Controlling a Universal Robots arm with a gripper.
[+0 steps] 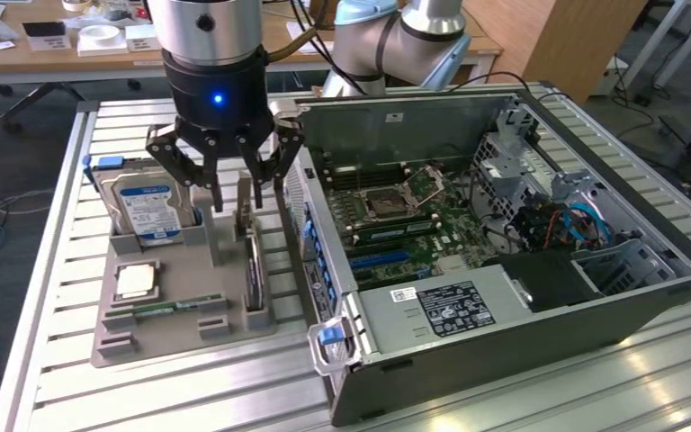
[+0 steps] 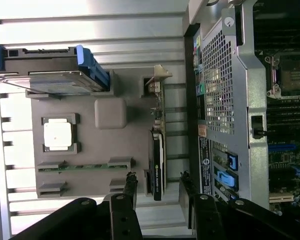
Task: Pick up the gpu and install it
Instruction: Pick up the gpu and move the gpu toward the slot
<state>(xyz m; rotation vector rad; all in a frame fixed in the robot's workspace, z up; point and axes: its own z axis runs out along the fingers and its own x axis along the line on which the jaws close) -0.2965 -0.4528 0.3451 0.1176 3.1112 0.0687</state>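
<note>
Nearest us, the computer case (image 1: pixel 478 360) lies on its side on the slatted table (image 1: pixel 58 360) with its panel off, so its one motherboard (image 1: pixel 442 225) faces up for work from above. On the exterior view's left sits one grey parts tray (image 1: pixel 190 337). In it we count:

- one hard drive (image 1: pixel 148 211), standing at the far end
- one CPU (image 1: pixel 137 282), lying flat
- one memory stick (image 1: pixel 175 307), standing on its long edge
- one gpu (image 1: pixel 255 274), standing on its long edge in a slot along the tray's right side, just beside the case

We judge the gpu stands this way so both faces stay free for pinching. One gripper (image 1: pixel 233 184) hangs over the gpu, its two fingers spread, one on either side of the card and apart from it. It holds nothing.
</note>
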